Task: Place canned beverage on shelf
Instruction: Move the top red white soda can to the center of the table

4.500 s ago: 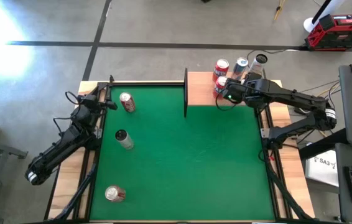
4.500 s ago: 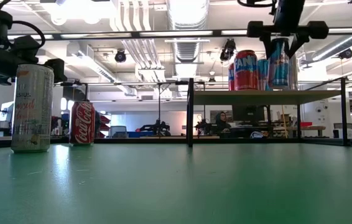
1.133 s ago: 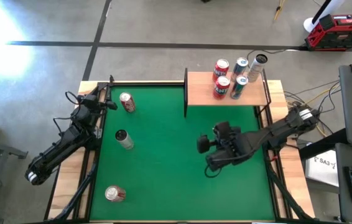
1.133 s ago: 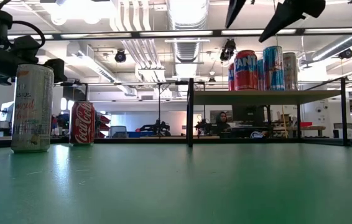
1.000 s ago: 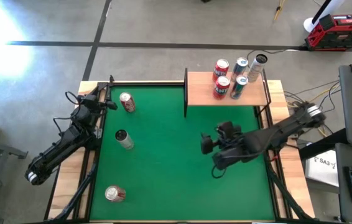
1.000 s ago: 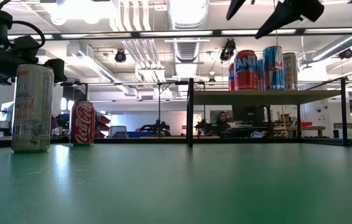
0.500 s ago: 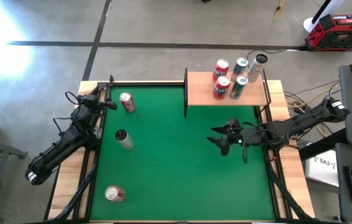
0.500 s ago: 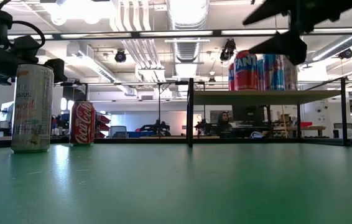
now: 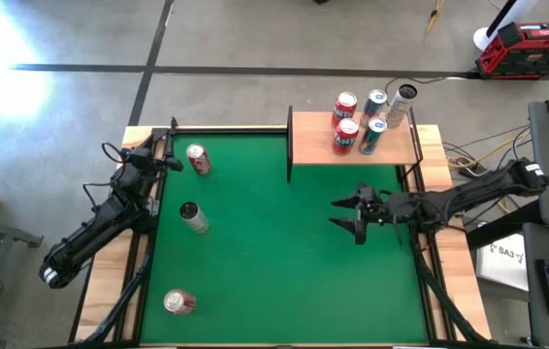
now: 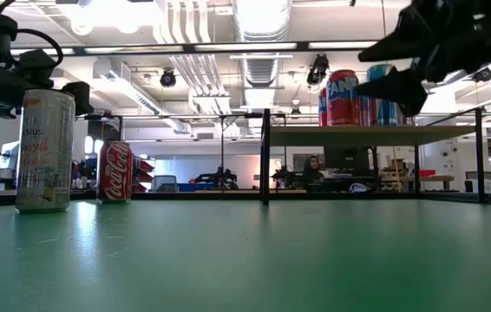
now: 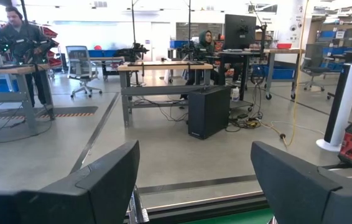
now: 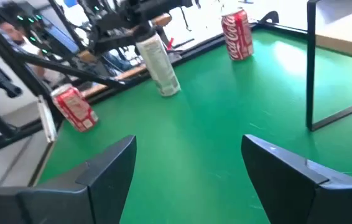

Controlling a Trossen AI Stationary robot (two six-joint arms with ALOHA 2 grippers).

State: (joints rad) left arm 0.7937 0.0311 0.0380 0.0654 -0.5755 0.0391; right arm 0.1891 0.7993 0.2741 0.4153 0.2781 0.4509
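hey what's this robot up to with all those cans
It is stocking cans onto a wooden shelf. Five cans stand on the shelf already. The right claw hangs open and empty over the green table. Three more cans wait near the left claw, which is parked at the table's edge.

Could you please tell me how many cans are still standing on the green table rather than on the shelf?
3: a red can at the far left, a slim silver can nearer the middle, and a red can at the near left edge. None seems hidden.
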